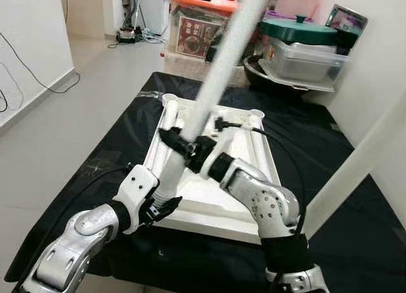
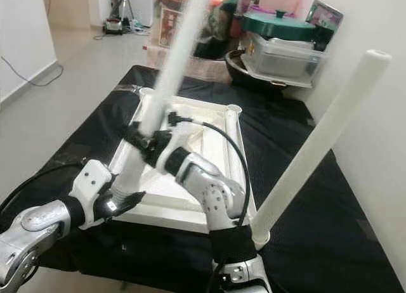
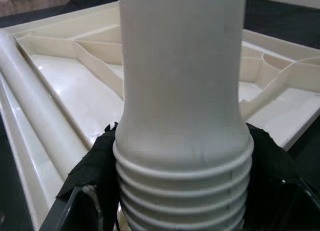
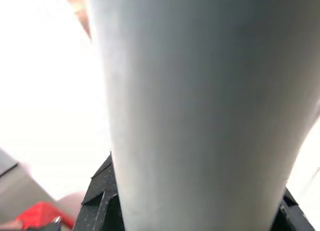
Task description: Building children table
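Observation:
The white tabletop (image 1: 209,201) lies upside down on the black-covered table (image 1: 317,147). A long white leg (image 1: 219,65) slants up from its near left corner towards the camera. My left gripper (image 1: 166,201) is shut on the leg's lower end, on the threaded part (image 3: 182,191). My right gripper (image 1: 188,147) is shut on the same leg (image 4: 200,116) a little higher. A second white leg (image 2: 317,141) stands tilted at the near right corner. Another leg (image 3: 35,91) lies along the tabletop's left side.
Plastic storage boxes (image 1: 196,33) and a green-lidded container (image 1: 298,30) crowd the far end of the table. A white wall runs close on the right. Bare floor (image 1: 76,115) with cables lies to the left.

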Tool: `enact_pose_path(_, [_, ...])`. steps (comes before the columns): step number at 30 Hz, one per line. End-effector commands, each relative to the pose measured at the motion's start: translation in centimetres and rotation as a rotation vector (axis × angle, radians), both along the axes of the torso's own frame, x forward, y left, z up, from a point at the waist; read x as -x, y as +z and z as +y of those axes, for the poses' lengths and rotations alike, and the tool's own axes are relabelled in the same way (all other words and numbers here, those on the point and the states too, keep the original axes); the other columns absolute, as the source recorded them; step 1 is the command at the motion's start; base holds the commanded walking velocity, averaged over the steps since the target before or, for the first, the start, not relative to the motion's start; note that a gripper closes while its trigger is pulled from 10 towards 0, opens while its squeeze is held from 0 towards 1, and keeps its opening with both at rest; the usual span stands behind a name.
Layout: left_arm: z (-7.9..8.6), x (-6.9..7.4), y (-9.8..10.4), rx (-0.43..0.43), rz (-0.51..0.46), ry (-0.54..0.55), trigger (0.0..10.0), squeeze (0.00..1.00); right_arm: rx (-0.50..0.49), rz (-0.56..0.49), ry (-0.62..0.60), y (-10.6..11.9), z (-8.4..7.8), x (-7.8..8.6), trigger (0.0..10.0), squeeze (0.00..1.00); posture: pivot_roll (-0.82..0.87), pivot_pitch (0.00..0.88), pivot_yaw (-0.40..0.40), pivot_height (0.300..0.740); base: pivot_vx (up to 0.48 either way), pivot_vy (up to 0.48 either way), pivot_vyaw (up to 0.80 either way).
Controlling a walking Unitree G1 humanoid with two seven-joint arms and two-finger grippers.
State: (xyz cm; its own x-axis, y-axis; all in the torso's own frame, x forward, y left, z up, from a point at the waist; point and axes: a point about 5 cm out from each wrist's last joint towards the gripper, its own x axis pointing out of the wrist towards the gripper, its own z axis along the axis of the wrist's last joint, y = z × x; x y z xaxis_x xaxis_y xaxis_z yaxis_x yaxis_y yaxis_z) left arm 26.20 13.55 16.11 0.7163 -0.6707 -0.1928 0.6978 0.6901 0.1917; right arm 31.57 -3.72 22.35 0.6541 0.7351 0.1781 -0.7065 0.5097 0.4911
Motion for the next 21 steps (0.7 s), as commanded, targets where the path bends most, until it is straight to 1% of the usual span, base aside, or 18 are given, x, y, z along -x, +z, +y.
enact_pose_path(1, [-1.3,0.3,0.1,-0.005,-0.015,-0.061,10.0,0.00,-0.014,0.009,0.002,-0.1,0.3,0.1,0.0,0.00,0.14,0.000,-0.144,0.740,0.000,0.000,0.00])
enact_pose_path(5, [-1.4,0.2,0.0,-0.018,-0.027,-0.055,10.0,0.00,-0.021,0.012,-0.009,-0.1,0.3,0.0,0.0,0.00,0.14,0.000,-0.144,0.740,0.000,0.000,0.00])
enact_pose_path(6, [-1.2,0.1,0.1,-0.019,-0.040,-0.040,10.0,0.06,-0.023,0.011,-0.011,0.0,0.3,0.1,0.0,0.00,0.14,0.000,-0.143,0.740,0.000,0.000,0.00])
enact_pose_path(7, [-1.1,-0.2,0.2,-0.015,-0.054,-0.014,10.0,1.00,-0.024,0.008,-0.011,0.0,0.3,0.1,0.0,0.00,0.14,0.000,-0.143,0.740,0.000,0.000,0.00])
enact_pose_path(10, [-0.3,-0.9,1.1,0.034,-0.099,0.044,10.0,1.00,-0.024,-0.009,-0.003,0.0,0.2,0.2,0.0,0.00,0.14,0.000,-0.144,0.740,0.000,0.000,0.00])
enact_pose_path(14, [-0.1,-1.0,1.3,0.047,-0.107,0.056,10.0,1.00,-0.023,-0.015,-0.002,0.1,0.1,0.3,0.0,0.00,0.14,0.000,-0.144,0.740,0.000,0.000,0.00])
enact_pose_path(15, [0.2,-0.9,1.7,0.061,-0.120,0.064,10.0,1.00,-0.014,-0.032,0.000,0.1,0.0,0.3,0.0,0.00,0.15,0.000,-0.147,0.740,0.000,0.000,0.00])
enact_pose_path(16, [0.6,-0.7,2.2,0.085,-0.129,0.072,10.0,1.00,-0.001,-0.052,-0.006,0.3,-0.3,0.1,0.0,0.00,0.15,0.000,-0.148,0.740,0.000,0.000,0.00])
enact_pose_path(17, [0.6,-0.7,2.2,0.085,-0.129,0.072,10.0,1.00,-0.001,-0.052,-0.006,0.3,-0.3,0.1,0.0,0.00,0.15,0.000,-0.148,0.740,0.000,0.000,0.00])
enact_pose_path(18, [1.3,0.0,3.0,0.130,-0.140,0.070,10.0,1.00,0.024,-0.088,-0.028,0.6,-1.2,-0.4,0.0,0.00,0.15,0.000,-0.153,0.740,0.000,0.000,0.00])
enact_pose_path(20, [1.5,0.5,3.3,0.161,-0.142,0.066,10.0,1.00,0.035,-0.103,-0.043,0.7,-1.7,-0.7,0.0,0.00,0.15,0.000,-0.153,0.740,0.000,0.000,0.00])
enact_pose_path(21, [1.9,0.9,3.4,0.175,-0.140,0.075,10.0,1.00,0.047,-0.112,-0.073,0.9,-2.4,-1.1,0.0,0.00,0.15,0.000,-0.158,0.740,0.000,0.000,0.00])
